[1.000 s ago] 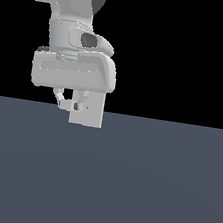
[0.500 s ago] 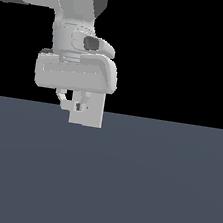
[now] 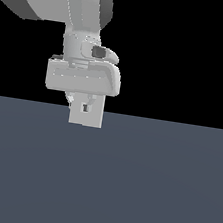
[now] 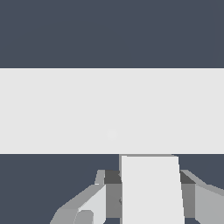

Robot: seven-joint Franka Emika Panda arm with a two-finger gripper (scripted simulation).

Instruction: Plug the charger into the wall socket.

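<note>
Gripping one charger (image 4: 151, 188) | one gripper (image 4: 146, 192) — clamped | one wall socket (image 4: 111, 109) — close ahead

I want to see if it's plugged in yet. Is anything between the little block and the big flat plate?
Nothing shows between them. In the wrist view, the charger, held in the gripper, reaches right up to the wall socket; no gap is visible.
</note>
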